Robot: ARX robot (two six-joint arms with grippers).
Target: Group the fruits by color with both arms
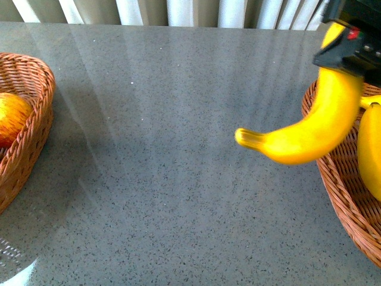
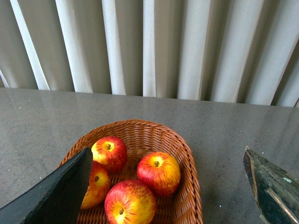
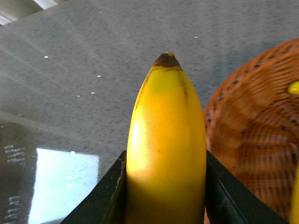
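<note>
Right gripper (image 1: 348,50) carries a long curved yellow banana (image 1: 309,131) toward the right woven wicker basket (image 1: 345,196).

Clamped on the banana, apparently just over the rim; next, lower and release. Left gripper (image 2: 168,186) gapes empty above the red-yellow apples (image 2: 159,172).

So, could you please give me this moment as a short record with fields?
right gripper: shut on held banana, lifted beside right basket
right basket contents: other bananas
left gripper: open, empty, above left basket
left basket contents: four apples
table: grey, speckled
</note>
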